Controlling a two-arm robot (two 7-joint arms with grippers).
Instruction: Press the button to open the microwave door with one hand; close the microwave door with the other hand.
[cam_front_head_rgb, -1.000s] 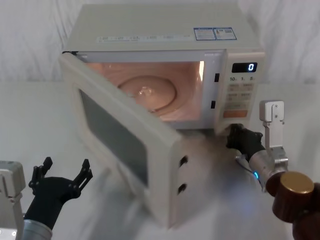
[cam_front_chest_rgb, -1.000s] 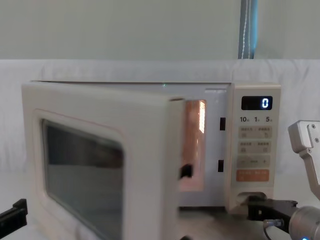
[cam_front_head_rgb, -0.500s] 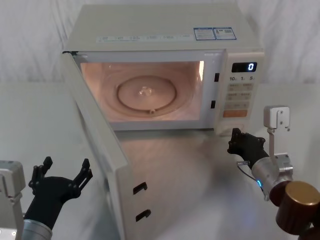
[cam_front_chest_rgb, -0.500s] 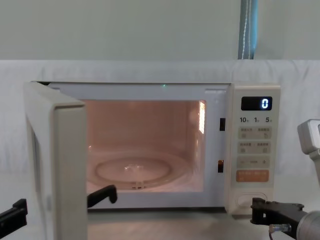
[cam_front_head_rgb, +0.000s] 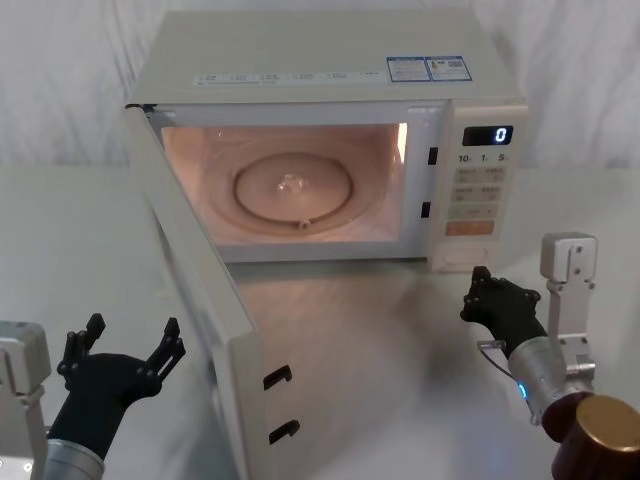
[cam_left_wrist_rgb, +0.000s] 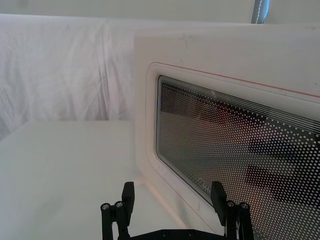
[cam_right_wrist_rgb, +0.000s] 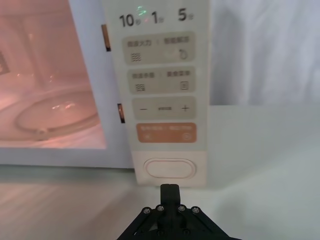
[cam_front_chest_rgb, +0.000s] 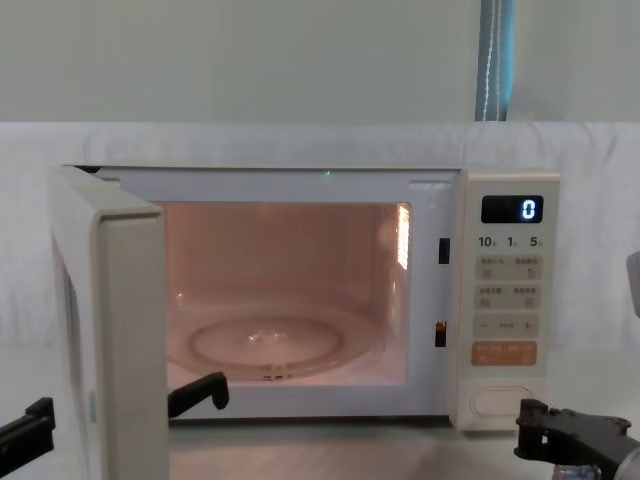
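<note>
Standing wide open, large cream microwave door (cam_front_head_rgb: 205, 330) with dark window juts over white surface (cam_front_head_rgb: 400, 350). Right tool (cam_front_head_rgb: 482, 300), pinched narrow for poking, sits just before wide cream pill-shaped button (cam_right_wrist_rgb: 169, 168). Left tool (cam_front_head_rgb: 125, 340), spread wide, waits beside door's outer face, placed for closing push.

Table (cam_front_head_rgb: 60, 230): white, cloth-covered, cloth also hanging as backdrop behind. Microwave (cam_front_head_rgb: 330, 60) sits directly on it, toward the back, centred. Door (cam_front_head_rgb: 200, 300) swung out over the table's left front area.
</note>
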